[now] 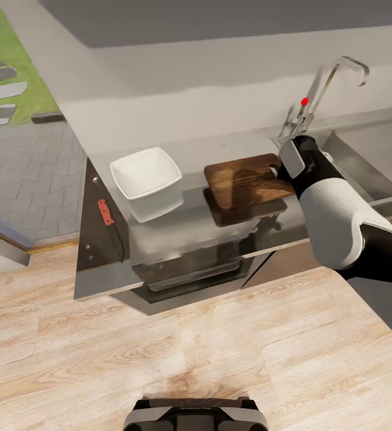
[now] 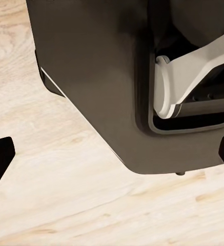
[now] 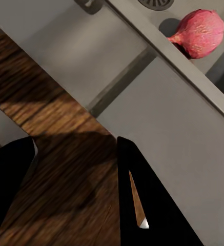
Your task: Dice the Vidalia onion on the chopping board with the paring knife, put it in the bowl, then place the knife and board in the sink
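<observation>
The countertop (image 1: 178, 239) is stretching across the head view as a glossy grey slab, with the sink (image 1: 369, 161) sitting at its right end under the curved steel tap (image 1: 333, 84), whose red knob is showing partway down the stem. The chopping board (image 1: 243, 179) is held just above the counter left of the sink, and the right arm is reaching over it so that the right gripper (image 3: 76, 179) is holding the board's end nearest the sink. In the right wrist view its two dark fingers are standing apart with bare wood grain showing between them, gripping the board. The bowl (image 1: 146, 172) is resting on the counter left of the board, near it but not touching. The Vidalia onion (image 3: 200, 32) is lying in the sink basin beyond the steel rim, close to the round drain and well clear of the right gripper's fingers. The paring knife (image 1: 105, 212) is lying at the counter's left end, apart from the bowl. The left gripper (image 2: 112, 159) is hanging over the wooden floor beside the robot's dark base, its fingertips spread wide at the frame edges. No readable writing or labels are appearing anywhere.
</observation>
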